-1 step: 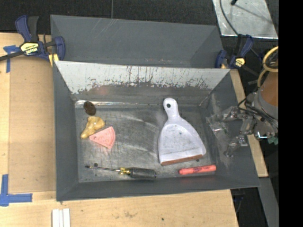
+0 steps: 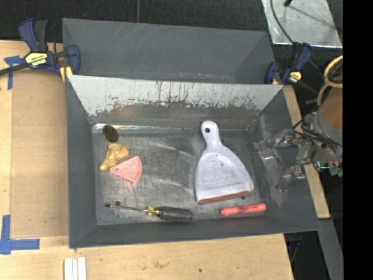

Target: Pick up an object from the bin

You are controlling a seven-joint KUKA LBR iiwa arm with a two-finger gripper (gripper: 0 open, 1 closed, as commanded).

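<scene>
so in the camera view the gripper (image 2: pixel 289 159) sits over at the right side of the grey bin (image 2: pixel 175 98), above the sloped right wall rather than over the flat floor, and nothing shows in its grasp. honestly can't tell whether it's spread wide or closed, it's a tangle of shiny metal against the grey wall. the closest thing to it is a pale lilac dustpan (image 2: pixel 221 171) lying flat on the floor just to its left, handle pointing toward the back wall, wide mouth with a reddish-brown lip facing the front. right below that lip, near the front right corner, is a red marker pen (image 2: pixel 243 209) lying sideways, below and left of the gripper and apart from it. further left along the front edge there's a screwdriver (image 2: pixel 157 212) with a dark handle and a thin shaft pointing left. well away on the left side of the floor: a pink wedge (image 2: pixel 128 170), a small yellow figure (image 2: pixel 113 156) touching its upper edge, and a little dark brown lump (image 2: pixel 110 133) near the back left corner.
</scene>
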